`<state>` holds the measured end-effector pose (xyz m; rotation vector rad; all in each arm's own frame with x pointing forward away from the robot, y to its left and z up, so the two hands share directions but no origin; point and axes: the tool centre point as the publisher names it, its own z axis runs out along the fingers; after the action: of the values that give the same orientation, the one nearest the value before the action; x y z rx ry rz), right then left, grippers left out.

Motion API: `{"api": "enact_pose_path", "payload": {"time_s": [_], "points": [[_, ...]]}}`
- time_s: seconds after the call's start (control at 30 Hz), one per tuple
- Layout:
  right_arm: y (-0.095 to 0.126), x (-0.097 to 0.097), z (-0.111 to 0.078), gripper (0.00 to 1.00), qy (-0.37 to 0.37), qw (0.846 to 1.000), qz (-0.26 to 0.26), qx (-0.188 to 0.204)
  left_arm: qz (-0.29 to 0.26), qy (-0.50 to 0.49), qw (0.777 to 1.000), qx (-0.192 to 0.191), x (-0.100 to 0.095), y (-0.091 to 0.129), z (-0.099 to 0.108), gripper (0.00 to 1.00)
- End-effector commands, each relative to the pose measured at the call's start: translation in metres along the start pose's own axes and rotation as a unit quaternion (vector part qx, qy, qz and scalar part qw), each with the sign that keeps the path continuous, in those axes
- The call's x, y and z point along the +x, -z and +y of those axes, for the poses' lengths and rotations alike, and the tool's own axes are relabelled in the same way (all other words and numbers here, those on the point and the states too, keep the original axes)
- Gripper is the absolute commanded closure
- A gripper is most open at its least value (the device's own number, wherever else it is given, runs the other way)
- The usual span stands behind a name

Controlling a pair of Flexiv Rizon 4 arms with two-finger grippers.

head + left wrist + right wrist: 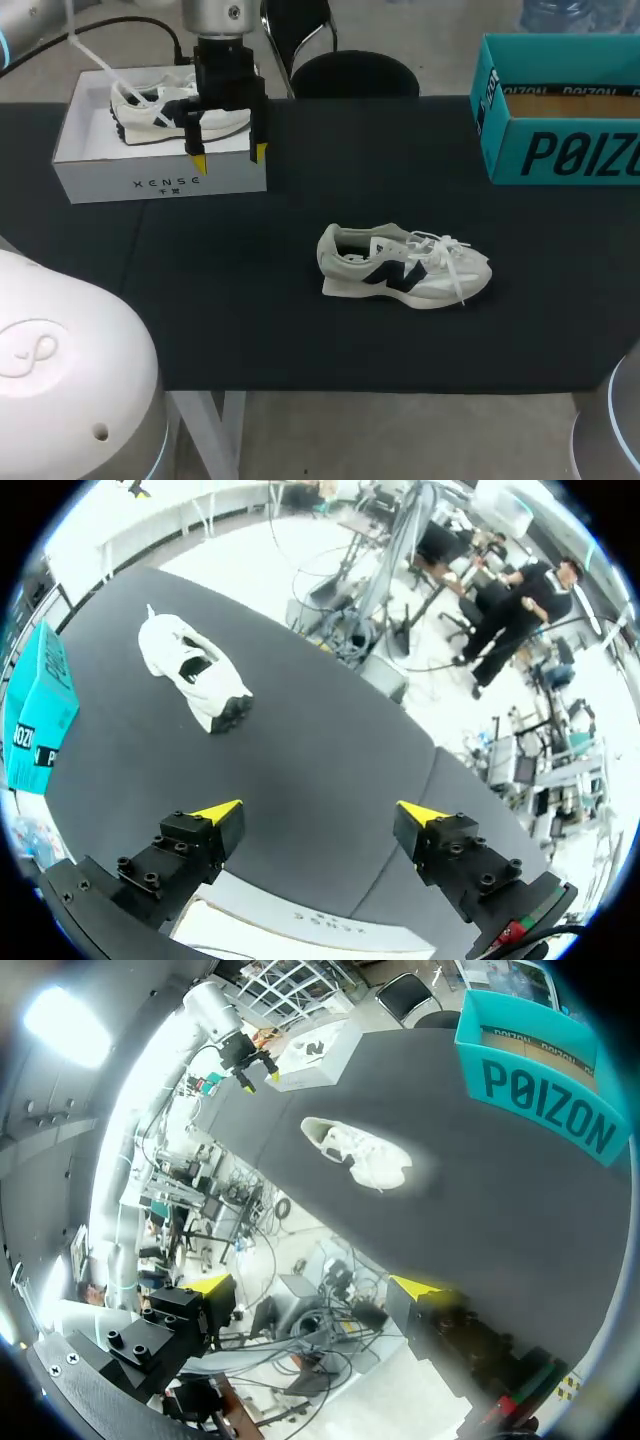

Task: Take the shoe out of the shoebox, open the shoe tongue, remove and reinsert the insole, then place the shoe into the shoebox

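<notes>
Table (250,330): black top, carries everything.

Teal box (560,155): at the 2 o'clock corner, lid off, brown inside. Contents not visible.

White box (160,182): at the 10 o'clock corner, open, w/ a 2nd shoe (140,115) lying in it.

Shoe (405,265): out of any box, upright on its sole near table centre, a bit toward 4 o'clock. Heel points to 9, toe to 3. It's well apart from both boxes & nothing touches it. Laces look loose, splayed over the toe end. The collar faces the head cam, but can't tell if the tongue is pulled up or whether the insole sits inside.

L gripper (228,156): hangs over the white box's near wall, approx 10 o'clock from the shoe. Its fingers (197,158) are spread wide w/ nothing between them. In its wrist view the shoe is well ahead, bare table between.

R gripper (312,1285): off the table's edge, over the floor. Fingers spread, empty, shoe far ahead.

Progress, my read:
- Step 1 (shoe out) looks done.
- Tongue + insole steps: no evidence either way. No insole lies loose on the table, so either not begun or already back in.
- Last step (shoe into box) is def left.

Neither arm is at the shoe, so I'd call it early, approx 1 of 4 steps. Next prob needs both arms in on the shoe: one to pin the heel, the other to work the tongue.
</notes>
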<state>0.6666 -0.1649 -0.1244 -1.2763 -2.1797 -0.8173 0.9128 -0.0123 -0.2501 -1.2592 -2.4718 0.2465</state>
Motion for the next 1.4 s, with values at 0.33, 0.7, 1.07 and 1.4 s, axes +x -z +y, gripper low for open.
{"api": "enact_pose_path", "payload": {"time_s": [0.33,0.7,1.07,1.4], "points": [[-0.001,0.0,0.0,0.0,0.0,1.0,-0.001,0.001,-0.008,-0.021,0.998,-0.053,0.007,-0.005,-0.02,0.0],[-0.001,0.0,0.0,0.0,0.0,1.0,-0.001,0.001,-0.008,-0.021,0.998,-0.053,0.007,-0.005,-0.02,0.0],[-0.001,0.0,0.0,0.0,0.0,1.0,-0.001,0.001,-0.151,0.105,0.982,0.05,0.021,-0.026,-0.033,0.0],[-0.001,0.0,0.0,0.0,0.0,1.0,-0.001,0.001,-0.348,0.294,0.857,0.239,0.045,-0.043,-0.065,0.0]]}}
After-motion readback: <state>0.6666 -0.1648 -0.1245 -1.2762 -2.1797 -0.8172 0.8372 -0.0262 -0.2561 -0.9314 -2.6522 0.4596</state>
